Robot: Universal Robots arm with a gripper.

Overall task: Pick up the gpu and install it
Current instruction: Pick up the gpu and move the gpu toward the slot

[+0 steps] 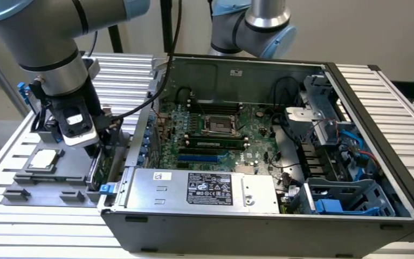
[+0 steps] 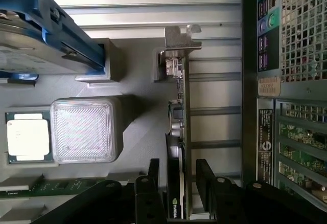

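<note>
Pincer: my pincer (image 2: 179,175) stood spread, with one finger (image 2: 205,180) on each flat face of the card. As far as I could see, neither was pressing it.
Card: the gpu (image 2: 180,127) stood on edge in a slot of the grey tray (image 2: 138,132), directly between the fingers. Its silver bracket (image 2: 181,40) was at the end farthest from the pincer.
Step in hand: I judged this to be the grasp, with the card not yet lifted.
Doing it well: I wanted the card centred in the gap and the fingers square to its faces, so both would meet it together and not tip it in the slot. I judged a modest squeeze enough for so thin a board, placed clear of the small parts along its edge.
Card marking: right at the pincer I saw a green-and-white logo, which I took for Nvidia's. I could make out the lettering NVIDIA.
Beside the pincer: the CPU (image 2: 28,137) lay in the tray next to a pale ribbed block (image 2: 82,129). Beyond them was the hard drive (image 2: 41,50) with its blue rails.
Other side: the open computer case (image 1: 264,229) sat on the bench (image 1: 49,226), just beside the tray. The stickers on its rear panel were too small to read.
Farthest: the power supply (image 1: 142,189) carried a black label with certification marks and a white barcode sticker, but I couldn't read the text.
</note>
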